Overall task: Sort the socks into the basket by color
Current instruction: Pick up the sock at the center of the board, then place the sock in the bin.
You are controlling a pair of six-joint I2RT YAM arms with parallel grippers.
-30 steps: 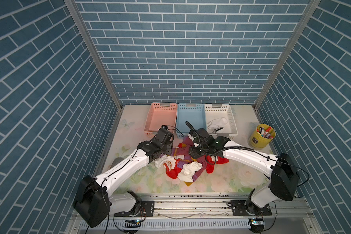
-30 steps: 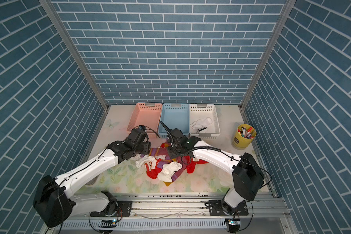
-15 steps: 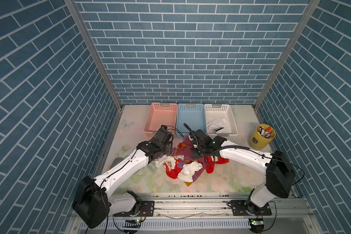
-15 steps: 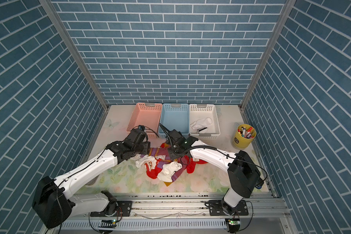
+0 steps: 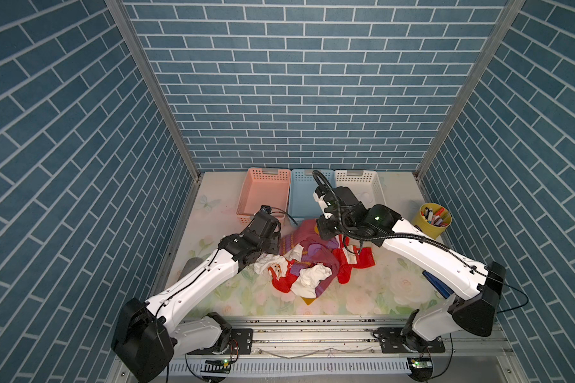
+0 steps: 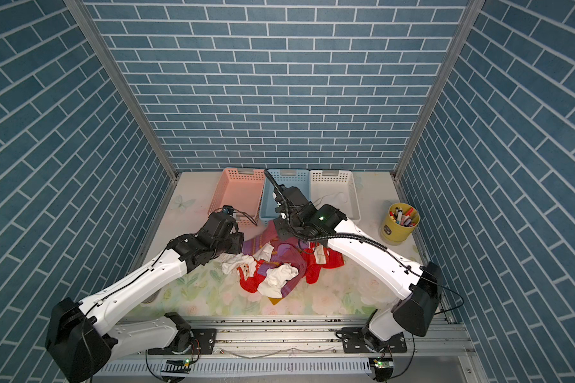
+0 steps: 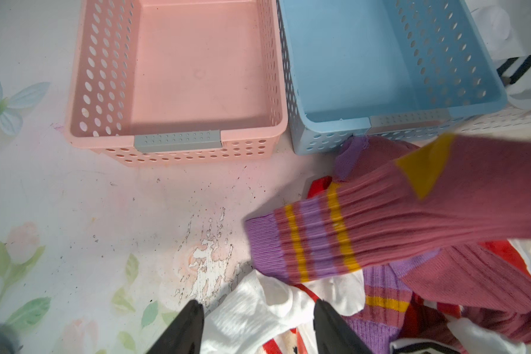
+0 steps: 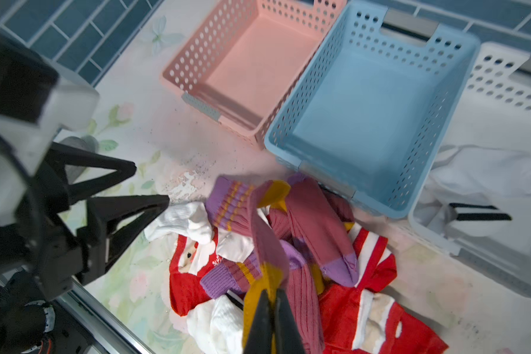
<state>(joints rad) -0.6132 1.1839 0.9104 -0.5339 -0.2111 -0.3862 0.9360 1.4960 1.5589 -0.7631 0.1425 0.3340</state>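
held sock [image 8: 267, 233]: maroon and yellow, pinched at one end, hanging over the pile of socks [image 5: 312, 265].
pile of socks: middle of the tabletop [image 5: 233, 298], just before the blue basket [image 8: 292, 92].
right claw [image 8: 272, 295]: clenched on the held sock.
left claw [image 7: 256, 306]: spread wide over a white sock [image 7: 258, 328].
could go wrong: thin pinch may slip; tangled socks may ride along.
hard to see: socks under the pile; right claw tips in both top views.

Both top views: high, front, looking down over my whole table [image 5: 213, 212]. Wrist cams: close, both facing the sock pile [image 8: 304, 245] and pink basket [image 7: 105, 76].
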